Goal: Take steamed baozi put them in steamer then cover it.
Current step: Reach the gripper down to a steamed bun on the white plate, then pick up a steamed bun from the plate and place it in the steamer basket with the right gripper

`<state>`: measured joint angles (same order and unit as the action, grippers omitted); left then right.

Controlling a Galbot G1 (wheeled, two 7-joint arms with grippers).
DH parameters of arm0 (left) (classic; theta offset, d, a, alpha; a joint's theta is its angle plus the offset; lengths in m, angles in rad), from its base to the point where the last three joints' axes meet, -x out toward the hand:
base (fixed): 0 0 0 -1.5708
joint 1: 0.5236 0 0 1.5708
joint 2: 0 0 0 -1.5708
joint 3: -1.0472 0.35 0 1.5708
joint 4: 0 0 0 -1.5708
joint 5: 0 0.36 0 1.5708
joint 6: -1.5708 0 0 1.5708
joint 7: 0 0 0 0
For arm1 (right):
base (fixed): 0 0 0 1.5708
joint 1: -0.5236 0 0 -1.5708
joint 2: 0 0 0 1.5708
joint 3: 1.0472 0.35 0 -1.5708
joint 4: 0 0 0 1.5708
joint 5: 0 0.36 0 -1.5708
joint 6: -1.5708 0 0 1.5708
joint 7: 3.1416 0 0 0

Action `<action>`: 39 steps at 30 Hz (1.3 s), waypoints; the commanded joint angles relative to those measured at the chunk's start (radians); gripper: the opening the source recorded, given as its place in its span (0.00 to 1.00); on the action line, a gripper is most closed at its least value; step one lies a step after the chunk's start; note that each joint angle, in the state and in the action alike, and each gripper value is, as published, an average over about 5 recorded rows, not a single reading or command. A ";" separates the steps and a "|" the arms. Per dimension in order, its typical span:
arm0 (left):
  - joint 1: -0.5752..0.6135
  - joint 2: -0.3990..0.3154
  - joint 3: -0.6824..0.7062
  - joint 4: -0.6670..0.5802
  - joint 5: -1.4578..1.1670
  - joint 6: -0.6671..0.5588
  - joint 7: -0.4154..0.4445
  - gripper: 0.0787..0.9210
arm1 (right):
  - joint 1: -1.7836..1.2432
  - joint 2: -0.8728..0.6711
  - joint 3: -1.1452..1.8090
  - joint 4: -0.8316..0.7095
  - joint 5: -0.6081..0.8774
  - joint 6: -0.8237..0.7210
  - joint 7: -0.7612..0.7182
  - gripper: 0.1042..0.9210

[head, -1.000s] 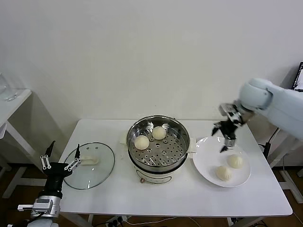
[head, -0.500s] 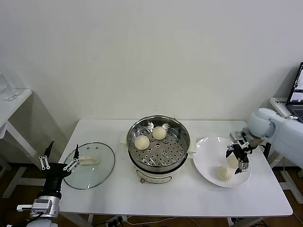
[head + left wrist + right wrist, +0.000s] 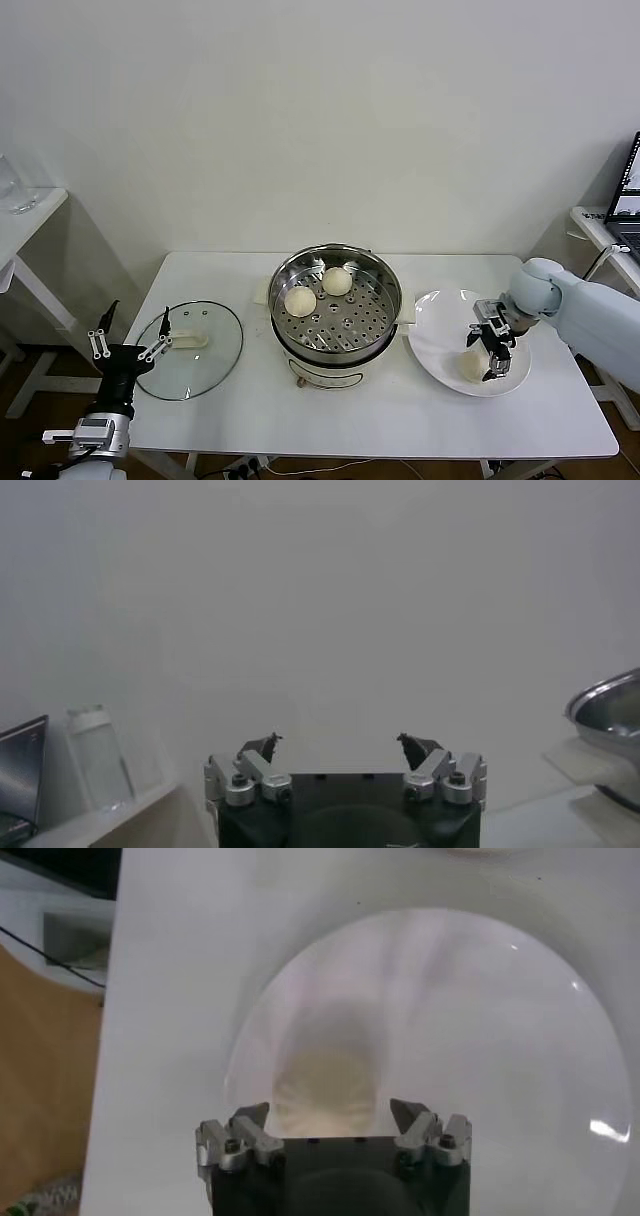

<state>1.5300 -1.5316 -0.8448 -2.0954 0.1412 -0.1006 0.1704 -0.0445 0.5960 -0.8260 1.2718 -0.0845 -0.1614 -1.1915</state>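
Note:
The steamer (image 3: 335, 318) stands mid-table with two steamed baozi (image 3: 300, 300) (image 3: 337, 281) on its perforated floor. My right gripper (image 3: 484, 358) is open and low over the white plate (image 3: 437, 330). In the right wrist view a baozi (image 3: 325, 1083) lies on the plate between the open fingers of this gripper (image 3: 328, 1108). In the head view one baozi (image 3: 468, 365) shows at the gripper; a second one on the plate is hidden. The cover (image 3: 195, 355) lies flat on the table left of the steamer. My left gripper (image 3: 136, 312) is open and idle, off the table's left front corner; it also shows in its wrist view (image 3: 338, 740).
A side table with a clear glass container (image 3: 12, 185) stands at far left; the container also shows in the left wrist view (image 3: 95, 758). A laptop (image 3: 628, 200) sits on a stand at far right. The plate lies near the table's right edge.
My right gripper has come down from above the plate's far side to low over the plate, shifting toward the front baozi. The left arm has not moved.

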 commanded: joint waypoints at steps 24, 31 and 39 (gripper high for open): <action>-0.003 0.000 0.006 0.001 0.002 0.000 0.000 0.88 | 0.054 -0.012 0.023 -0.002 0.049 -0.005 0.006 0.70; -0.001 0.004 0.017 -0.008 0.003 0.004 -0.002 0.88 | 0.391 -0.014 -0.098 0.025 0.142 0.019 -0.038 0.70; -0.001 0.008 0.017 -0.003 0.015 0.001 -0.001 0.88 | 0.774 0.075 -0.295 0.133 0.167 0.249 -0.081 0.71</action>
<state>1.5290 -1.5259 -0.8270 -2.1018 0.1495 -0.0991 0.1691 0.3153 0.6125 -0.9384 1.3211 0.0286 -0.0960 -1.2373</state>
